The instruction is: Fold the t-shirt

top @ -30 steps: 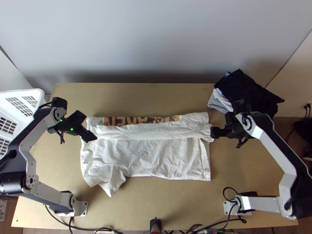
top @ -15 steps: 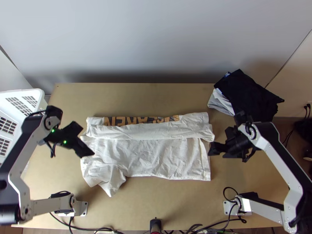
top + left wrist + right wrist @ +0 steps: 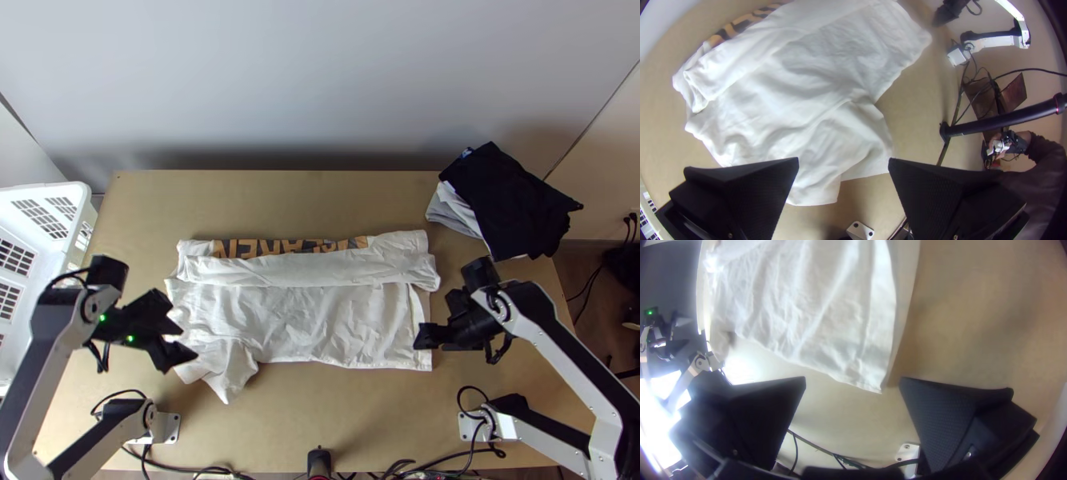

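Note:
A white t-shirt (image 3: 296, 316) lies across the table, its far part folded over in a long band with a strip of dark and orange lettering along the far edge. Its near left corner is bunched and sticks out. My left gripper (image 3: 182, 340) is over that left edge; in the left wrist view the left gripper (image 3: 843, 161) is open above the bunched cloth (image 3: 835, 138). At the near right corner is my right gripper (image 3: 422, 336); in the right wrist view the right gripper (image 3: 852, 382) stands open around the corner of the hem (image 3: 862, 373), holding nothing.
A white slatted basket (image 3: 48, 232) stands at the left edge. Black and grey cloths (image 3: 512, 200) lie piled at the back right corner. A black post (image 3: 318, 460) and cables are at the near edge. A person's hand (image 3: 998, 146) holds a device beyond the table.
Both grippers have come toward the near edge, the left from the band's left end, the right from its right end to the near right corner. The shirt lies as before.

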`<state>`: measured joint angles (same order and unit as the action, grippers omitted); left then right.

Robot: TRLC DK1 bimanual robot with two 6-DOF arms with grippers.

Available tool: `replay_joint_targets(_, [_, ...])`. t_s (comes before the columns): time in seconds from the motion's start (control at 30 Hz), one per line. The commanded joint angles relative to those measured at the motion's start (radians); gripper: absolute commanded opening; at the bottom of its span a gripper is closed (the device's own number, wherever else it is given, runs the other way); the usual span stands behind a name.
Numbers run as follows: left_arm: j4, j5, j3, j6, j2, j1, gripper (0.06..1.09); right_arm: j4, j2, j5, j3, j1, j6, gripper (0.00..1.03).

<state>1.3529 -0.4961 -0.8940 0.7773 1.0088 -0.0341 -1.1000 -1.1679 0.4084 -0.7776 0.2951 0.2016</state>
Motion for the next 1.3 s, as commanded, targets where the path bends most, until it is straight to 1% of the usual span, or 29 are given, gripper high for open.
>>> replay_joint_targets(0.0, [0.017, -0.004, 0.052, -0.084, -0.142, 0.232, 1.04, 0.08, -0.026, -0.003, 0.06, 0.058, -0.01, 0.98])
replay_joint_targets(0.1, [-0.044, -0.001, 0.064, -0.118, -0.184, 0.352, 1.04, 0.097, -0.045, -0.005, 0.063, 0.099, -0.007, 0.98])
replay_joint_targets(0.23, [-0.084, 0.021, 0.076, -0.113, -0.211, 0.464, 1.04, 0.098, -0.059, -0.006, 0.061, 0.104, -0.008, 0.98])
replay_joint_targets(0.33, [-0.112, 0.07, 0.095, -0.107, -0.219, 0.556, 1.04, 0.098, -0.062, -0.019, 0.06, 0.095, -0.019, 0.98])
replay_joint_targets(0.37, [-0.126, 0.1, 0.104, -0.104, -0.222, 0.582, 1.04, 0.097, -0.065, -0.022, 0.06, 0.088, -0.027, 0.98])
replay_joint_targets(0.53, [-0.164, 0.185, 0.159, -0.09, -0.271, 0.746, 1.04, 0.098, -0.087, -0.029, 0.063, 0.039, -0.056, 0.98])
replay_joint_targets(0.6, [-0.198, 0.222, 0.175, -0.093, -0.273, 0.806, 1.04, 0.104, -0.098, -0.031, 0.066, 0.036, -0.054, 0.98])
replay_joint_targets(0.73, [-0.301, 0.334, 0.23, -0.098, -0.271, 0.941, 1.04, 0.123, -0.111, -0.031, 0.064, 0.035, -0.047, 0.98])
replay_joint_targets(0.8, [-0.342, 0.372, 0.259, -0.107, -0.271, 1.007, 1.04, 0.126, -0.118, -0.034, 0.063, 0.035, -0.045, 0.98])
replay_joint_targets(0.87, [-0.408, 0.407, 0.299, -0.105, -0.269, 1.034, 1.04, 0.127, -0.121, -0.039, 0.058, 0.035, -0.044, 0.98])
replay_joint_targets(1.0, [-0.489, 0.433, 0.371, -0.079, -0.271, 1.039, 1.04, 0.127, -0.116, -0.043, 0.057, 0.027, -0.042, 0.98])
replay_joint_targets(1.27, [-0.523, 0.449, 0.449, -0.076, -0.3, 1.039, 1.04, 0.127, -0.11, -0.045, 0.061, 0.001, -0.044, 0.98])
